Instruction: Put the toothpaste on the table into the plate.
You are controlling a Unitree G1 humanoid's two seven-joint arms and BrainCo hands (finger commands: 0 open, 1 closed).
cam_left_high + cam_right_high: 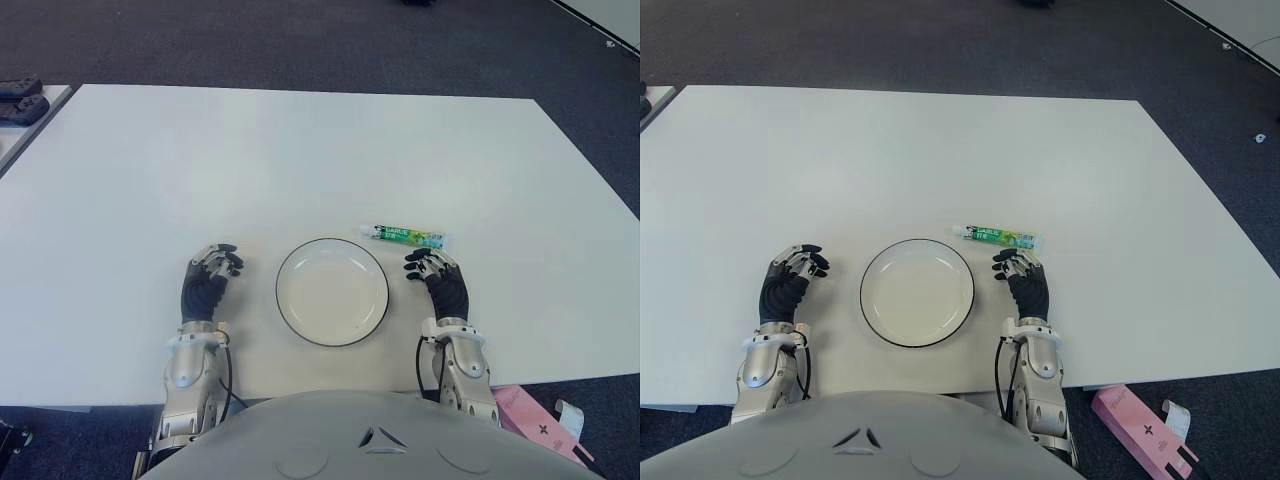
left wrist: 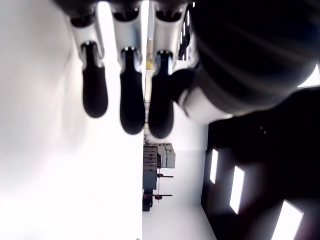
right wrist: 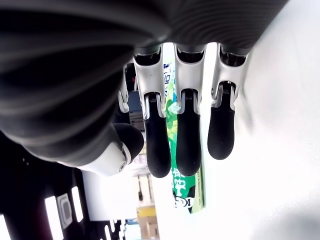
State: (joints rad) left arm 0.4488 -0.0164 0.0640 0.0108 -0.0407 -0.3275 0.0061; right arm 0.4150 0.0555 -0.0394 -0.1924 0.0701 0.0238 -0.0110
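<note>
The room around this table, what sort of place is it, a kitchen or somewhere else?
Probably a lab or office test room, not a kitchen: a plain white table stands on dark carpet, with only a plate and a toothpaste tube set out.

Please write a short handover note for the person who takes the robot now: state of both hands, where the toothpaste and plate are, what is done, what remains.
Right hand: open, holding nothing, just near side of the toothpaste, fingers reaching toward it without a grasp.
Left hand: open, holding nothing, idle to the left of the plate.
Toothpaste: lying flat on the white table, just beyond the plate's far right rim, apart from it.
Plate: between the two hands, nothing in it.
Done: nothing placed yet.
Left: grasp the tube, probably with the right hand, and put it into the plate.
</note>
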